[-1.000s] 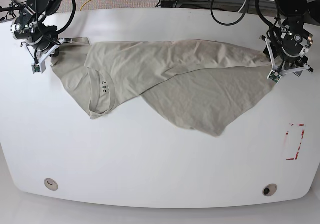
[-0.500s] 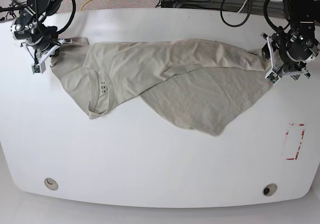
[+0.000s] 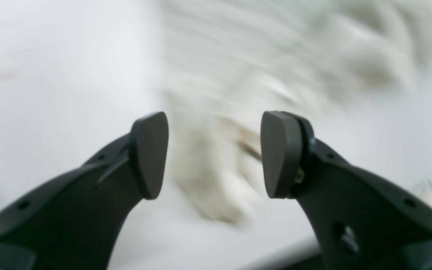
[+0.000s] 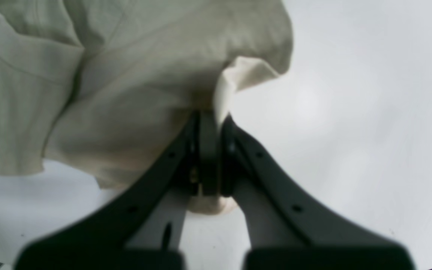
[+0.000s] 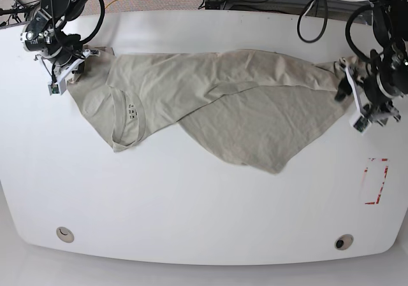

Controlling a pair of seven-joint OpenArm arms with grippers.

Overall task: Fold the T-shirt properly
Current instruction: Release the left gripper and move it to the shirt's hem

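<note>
Two arms over white table (image 5: 191, 197), base view left to right. Right gripper (image 5: 69, 69) at far left, fingers pressed together on a bunched edge of the T-shirt (image 5: 217, 101); right wrist view shows cloth pinched between the closed pads, gripper (image 4: 210, 131) well above the table. T-shirt lies spread across the table's upper middle, crumpled, one flap folded diagonally over the body, ribbed collar (image 5: 131, 117) with small dark print facing up near the left end. Left gripper (image 5: 360, 101) at far right, just beside the shirt's right edge, fingers (image 3: 150, 153) spread apart, nothing between them; blurred cloth beyond them. Red-marked rectangle (image 5: 376, 181) on table lower right.
</note>
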